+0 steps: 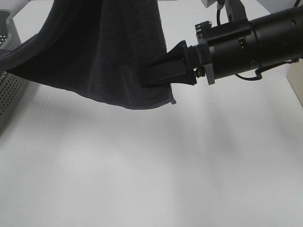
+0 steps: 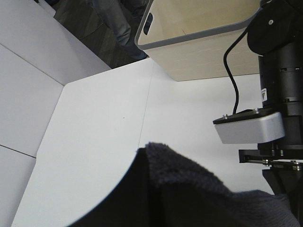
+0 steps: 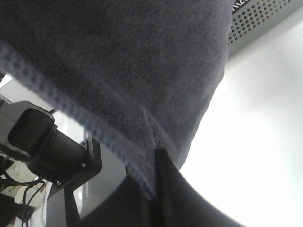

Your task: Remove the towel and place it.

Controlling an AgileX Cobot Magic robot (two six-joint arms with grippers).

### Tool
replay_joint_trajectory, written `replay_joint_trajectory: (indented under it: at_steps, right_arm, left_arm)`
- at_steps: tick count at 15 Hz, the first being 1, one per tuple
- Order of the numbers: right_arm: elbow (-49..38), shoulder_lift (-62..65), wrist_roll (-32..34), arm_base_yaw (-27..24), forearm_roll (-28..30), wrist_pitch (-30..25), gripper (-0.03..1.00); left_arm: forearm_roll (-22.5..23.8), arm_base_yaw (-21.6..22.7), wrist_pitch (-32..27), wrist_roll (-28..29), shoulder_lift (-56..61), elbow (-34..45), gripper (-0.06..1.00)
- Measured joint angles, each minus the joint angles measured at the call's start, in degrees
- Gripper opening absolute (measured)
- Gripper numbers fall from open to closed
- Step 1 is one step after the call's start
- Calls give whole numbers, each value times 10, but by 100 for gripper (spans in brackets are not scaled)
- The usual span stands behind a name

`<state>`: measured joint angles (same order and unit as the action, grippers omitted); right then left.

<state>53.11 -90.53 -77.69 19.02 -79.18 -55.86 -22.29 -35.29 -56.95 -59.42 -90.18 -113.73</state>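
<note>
From the high camera, the towel [image 1: 94, 52] hangs from above as a wide, very dark sheet of plush terry. A thin hem runs along its low edge, over the smooth white desk [image 1: 156, 179]. The right tool [image 1: 152, 75], a black wedge, is clamped on the towel's side edge. The right arm [image 1: 265, 42], a thick black cylinder, lies level and comes in from the right. A grey perforated basket [image 1: 9, 90] stands at the left border. The towel's left end reaches it, but I cannot tell if they touch.

In the left wrist view, the fuzzy towel lies against the smooth black left tool [image 2: 139, 184], which is closed on the cloth. A pale wooden box [image 2: 199, 33] with a grey rim stands beyond.

In the right wrist view, the towel's ribbed hem goes between the pressed fingers [image 3: 170, 198] of the right tool.
</note>
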Motion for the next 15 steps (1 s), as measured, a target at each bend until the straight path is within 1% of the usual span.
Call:
replay_joint_trajectory:
  at_steps: [1,2,3,4,5,6,8,9,11,12,15]
  right_arm:
    - [23,0,54,0,28,0,2]
    - [33,0,76,0,42,0,2]
    - [58,0,128,0,86,2,2]
    - [109,0,222,0,156,-3,2]
    - [135,0,272,0,191,-11,2]
    - [151,0,301,0,214,-18,2]
    - [209,0,413,0,316,-53,2]
    - [244,0,462,0,371,-77,2]
    - [315,0,548,0,481,-123,2]
    - [349,0,582,0,520,-130,2]
    - [470,-13,633,0,612,-138,2]
  left_arm:
    - [0,0,0,1,0,0,0]
    - [0,0,0,14,0,0,0]
    - [0,0,0,38,0,0,0]
    - [3,0,0,104,0,0,0]
    - [13,0,0,146,0,0,0]
    - [19,0,0,171,0,0,0]
    - [61,0,0,259,0,0,0]
    - [91,0,0,292,0,0,0]
    - [153,0,0,317,0,0,0]
    - [176,0,3,320,0,0,0]
    - [217,0,31,320,-14,0,0]
